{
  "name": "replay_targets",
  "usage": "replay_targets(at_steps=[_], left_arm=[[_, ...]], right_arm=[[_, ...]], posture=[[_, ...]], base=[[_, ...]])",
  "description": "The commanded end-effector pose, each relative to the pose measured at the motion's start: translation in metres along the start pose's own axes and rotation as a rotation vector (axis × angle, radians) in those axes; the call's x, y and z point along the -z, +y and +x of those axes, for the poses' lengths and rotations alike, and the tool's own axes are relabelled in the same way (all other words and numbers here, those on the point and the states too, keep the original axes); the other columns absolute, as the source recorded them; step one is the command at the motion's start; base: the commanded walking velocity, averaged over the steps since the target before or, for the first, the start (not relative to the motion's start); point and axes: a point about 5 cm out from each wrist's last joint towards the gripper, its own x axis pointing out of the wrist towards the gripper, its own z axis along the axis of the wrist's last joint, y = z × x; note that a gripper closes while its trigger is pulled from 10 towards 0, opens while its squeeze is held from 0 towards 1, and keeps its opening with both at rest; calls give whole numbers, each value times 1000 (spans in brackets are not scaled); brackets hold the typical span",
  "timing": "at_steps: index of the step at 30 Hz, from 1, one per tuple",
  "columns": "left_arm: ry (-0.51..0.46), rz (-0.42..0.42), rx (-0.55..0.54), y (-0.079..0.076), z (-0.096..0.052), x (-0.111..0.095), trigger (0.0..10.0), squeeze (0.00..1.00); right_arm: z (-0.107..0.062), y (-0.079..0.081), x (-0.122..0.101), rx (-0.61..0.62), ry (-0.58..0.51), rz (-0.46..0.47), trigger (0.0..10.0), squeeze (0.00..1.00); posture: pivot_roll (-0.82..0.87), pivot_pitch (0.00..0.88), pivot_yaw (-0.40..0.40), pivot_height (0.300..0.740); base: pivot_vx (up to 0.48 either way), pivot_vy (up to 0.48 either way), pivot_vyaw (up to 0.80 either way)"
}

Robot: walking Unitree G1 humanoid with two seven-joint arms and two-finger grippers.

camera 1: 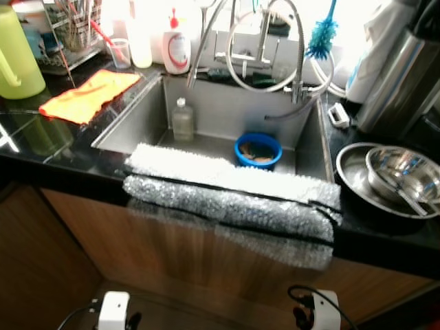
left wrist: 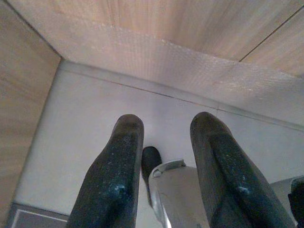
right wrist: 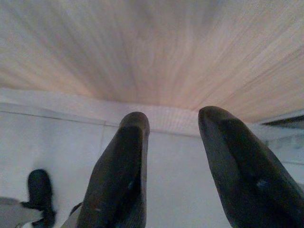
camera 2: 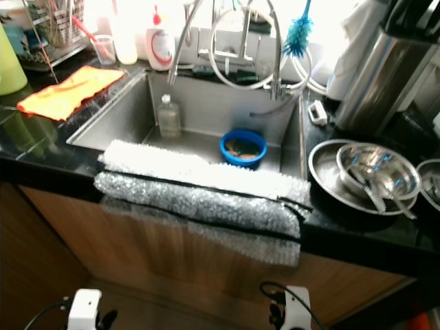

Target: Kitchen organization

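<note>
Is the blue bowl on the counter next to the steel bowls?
No, the blue bowl sits inside the sink; the steel bowls are on the counter to its right.

Wood cabinet front (camera 1: 172,247) sits below the black surface (camera 1: 62,161), w/ pale floor (left wrist: 95,123) beneath. Silver bubble-wrap sheet (camera 1: 227,199) hangs over the front edge. Window (camera 1: 357,14) behind is blown out by backlight; detail there can't be read.
</note>
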Motion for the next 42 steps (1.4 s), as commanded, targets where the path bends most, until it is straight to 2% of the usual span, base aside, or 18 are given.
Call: replay_targets(at_steps=[1, 9, 10, 11, 12, 16, 20, 23, 24, 25, 26, 30, 33, 37, 42], left_arm=[[-13, 15, -30, 8, -3, 2, 10000, 0], [-77, 23, -74, 9, -6, 0, 10000, 0], [-120, 29, -73, 13, -8, -4, 10000, 0], [-229, 55, -70, 24, -16, -14, 10000, 0], [-266, 64, -69, 26, -19, -18, 10000, 0], [-321, 76, -68, 28, -24, -28, 10000, 0], [-271, 107, -33, 22, -19, -20, 10000, 0], [-232, 95, -14, 16, -15, -16, 10000, 0], [-199, 87, 5, 10, -13, -13, 10000, 0], [-199, 87, 5, 10, -13, -13, 10000, 0], [-165, 68, 11, 6, -11, -11, 10000, 0], [-64, 25, -1, 2, -4, -5, 10000, 0], [30, 30, 13, -1, 0, 2, 10000, 0], [63, 13, -8, 2, 0, 5, 10000, 0], [95, -23, -28, 5, -1, 9, 10000, 0]], right_arm=[[1, 0, -8, 13, -52, 10, 10000, 0], [-15, -21, -20, 57, -275, -81, 10000, 0], [-18, -22, -23, 60, -311, -89, 10000, 0], [-28, -25, -28, 80, -377, -96, 10000, 0], [-33, -26, -31, 91, -406, -106, 10000, 0], [-43, -25, -28, 107, -433, -84, 10000, 0], [-40, -19, -10, 92, -355, -71, 10000, 0], [-35, -23, -1, 135, -270, -42, 10000, 0], [-31, -25, 5, 154, -174, 15, 10000, 0], [-31, -25, 5, 154, -174, 15, 10000, 0], [-26, -27, 6, 162, -119, 52, 10000, 0], [-13, -28, 3, 148, -40, 148, 10000, 0], [-10, -28, 12, 136, 63, 120, 10000, 0], [-10, -27, 19, 121, 115, 87, 10000, 0], [-13, -24, 29, 105, 158, 109, 10000, 0]], posture=[[-57, 0, -94, 740], [-64, 0, -79, 740], [-69, 0, -76, 740], [-70, 0, -75, 740], [-71, 0, -70, 740], [-73, 0, -70, 740], [-75, 0, -65, 740], [-80, 0, -63, 740], [-77, 0, -67, 740], [-77, 0, -67, 740], [-83, 0, -69, 740], [-85, 0, -79, 740], [-66, 0, -87, 740], [-63, 0, -89, 740], [-66, 0, -84, 740]], base=[[0, 0, 0], [0, 0, 0], [0, 0, 0], [0, 0, 0], [0, 0, 0], [0, 0, 0], [0, 0, 0], [0, 0, 0], [0, 0, 0], [0, 0, 0], [0, 0, 0], [0, 0, 0], [0, 0, 0], [0, 0, 0], [0, 0, 0]])
